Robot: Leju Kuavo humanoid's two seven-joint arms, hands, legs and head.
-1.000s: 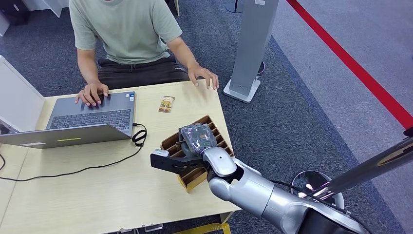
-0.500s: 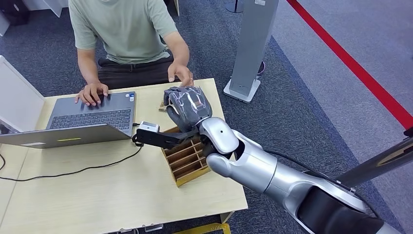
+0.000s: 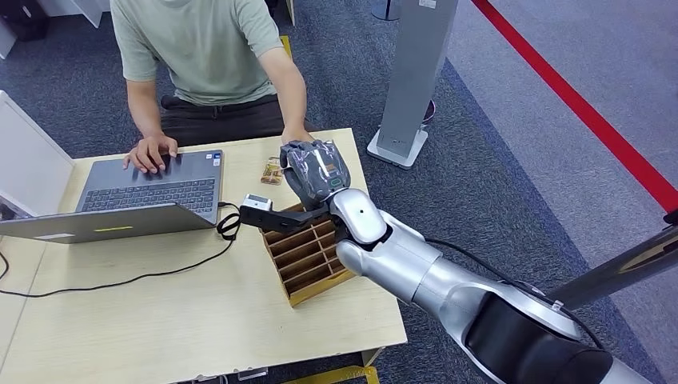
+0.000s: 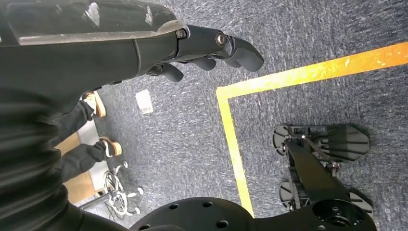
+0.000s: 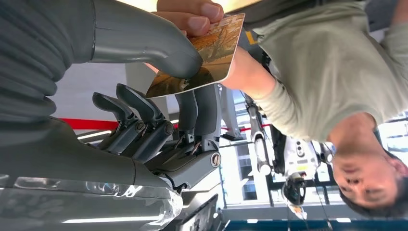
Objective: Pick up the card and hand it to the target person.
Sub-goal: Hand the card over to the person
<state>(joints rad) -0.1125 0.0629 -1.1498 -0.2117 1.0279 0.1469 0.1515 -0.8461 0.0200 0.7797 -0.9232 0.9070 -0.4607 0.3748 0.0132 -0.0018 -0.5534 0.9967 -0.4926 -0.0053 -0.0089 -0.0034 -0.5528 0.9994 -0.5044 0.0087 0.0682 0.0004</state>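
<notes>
A: Head view first. Where is the right hand [image 3: 314, 170]?

B: Raised over the far right part of the table [image 3: 200, 320], just past the far end of the wooden slotted organizer [image 3: 308, 256]. The silver right arm [image 3: 416, 276] reaches in from the lower right. The person [image 3: 208, 56] in a pale green shirt sits at the far edge; one hand rests on the open laptop [image 3: 152, 192], the other forearm comes down right behind the robot's hand.

A: Anything else on the table?

B: A small printed card-like item [image 3: 272, 172] lies near the far edge, just beside the robot's hand. A black cable [image 3: 120, 280] runs from the laptop toward the left edge, and a white panel [image 3: 28, 164] stands at the left side.

A: Left wrist view?

B: The left hand [image 4: 211, 48] hangs over grey carpet [image 4: 192, 125] with a yellow floor line [image 4: 231, 139]. Its dark fingers [image 4: 238, 48] are stretched out, with nothing in them.

A: And the right wrist view?

B: There the card [image 5: 211, 53] is clear: orange-brown print, pinched between the thick grey thumb [image 5: 159, 45] and the darker fingers [image 5: 197, 115] of the right hand. So that hand is clamped on the card. The person's fingers [image 5: 192, 14] are on the card's other edge, touching it.
</notes>
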